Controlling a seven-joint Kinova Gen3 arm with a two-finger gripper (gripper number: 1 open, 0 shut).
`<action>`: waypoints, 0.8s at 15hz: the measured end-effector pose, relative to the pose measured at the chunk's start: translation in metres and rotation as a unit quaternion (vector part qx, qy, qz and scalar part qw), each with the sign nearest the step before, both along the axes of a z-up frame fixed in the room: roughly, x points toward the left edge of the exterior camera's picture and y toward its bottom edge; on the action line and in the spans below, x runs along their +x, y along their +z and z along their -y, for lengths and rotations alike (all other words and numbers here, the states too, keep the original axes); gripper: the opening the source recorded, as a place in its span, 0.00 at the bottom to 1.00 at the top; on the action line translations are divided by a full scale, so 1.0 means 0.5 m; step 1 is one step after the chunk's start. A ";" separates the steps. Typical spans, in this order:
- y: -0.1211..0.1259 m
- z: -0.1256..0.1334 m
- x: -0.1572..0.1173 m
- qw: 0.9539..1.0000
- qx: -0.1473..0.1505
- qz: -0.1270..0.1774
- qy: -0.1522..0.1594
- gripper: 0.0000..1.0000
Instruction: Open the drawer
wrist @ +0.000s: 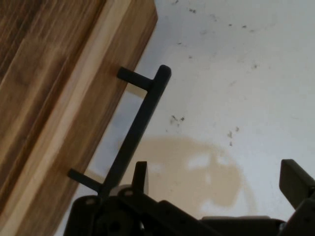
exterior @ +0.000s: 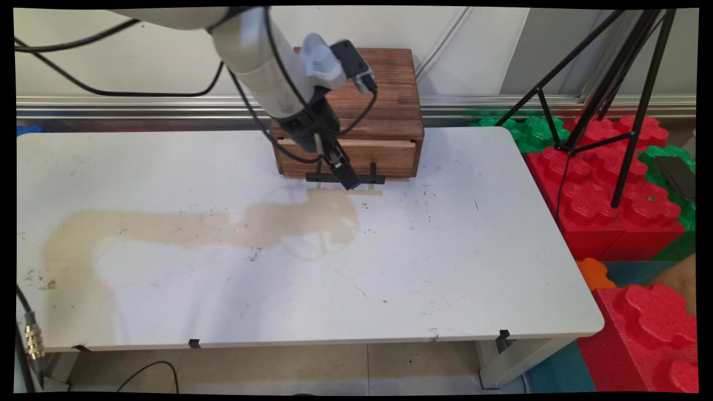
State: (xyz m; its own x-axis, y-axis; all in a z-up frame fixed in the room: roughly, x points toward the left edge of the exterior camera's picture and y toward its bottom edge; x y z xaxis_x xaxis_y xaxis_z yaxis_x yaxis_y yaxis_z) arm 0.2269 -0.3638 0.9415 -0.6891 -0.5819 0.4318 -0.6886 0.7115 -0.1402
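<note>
The dark brown wooden drawer box [exterior: 384, 111] stood at the far edge of the white table [exterior: 473, 267], near the middle, and you had the black two-finger gripper [exterior: 346, 178] right at its black bar handle [exterior: 370, 179]. In the main view you could see only that the gripper tip was over the handle, a little left of its middle; the fingers themselves were not clear there. The hand view showed more: the black bar handle [wrist: 140, 125] stood out from the lighter drawer front [wrist: 88, 128] on two short posts, one finger [wrist: 140, 178] was just beside the bar, and the other finger [wrist: 295, 182] was well apart from it, so the fingers were wide and held nothing. Only the main view showed the black tripod [exterior: 613, 83] and the red and green foam blocks [exterior: 613, 189] to the right of the table.
</note>
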 end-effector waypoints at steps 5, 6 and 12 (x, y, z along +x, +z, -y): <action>-0.046 0.057 -0.023 1.000 -0.003 0.027 -0.009 1.00; -0.056 0.069 -0.025 0.999 -0.005 0.033 -0.012 1.00; -0.116 0.124 -0.030 0.998 -0.006 0.050 -0.025 1.00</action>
State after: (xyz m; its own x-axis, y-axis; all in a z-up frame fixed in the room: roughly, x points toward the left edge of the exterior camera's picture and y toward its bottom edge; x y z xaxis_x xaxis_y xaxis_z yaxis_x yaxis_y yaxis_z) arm 0.2121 -0.4257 0.8834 -0.7577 -0.5408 0.3652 -0.6339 0.7429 -0.2150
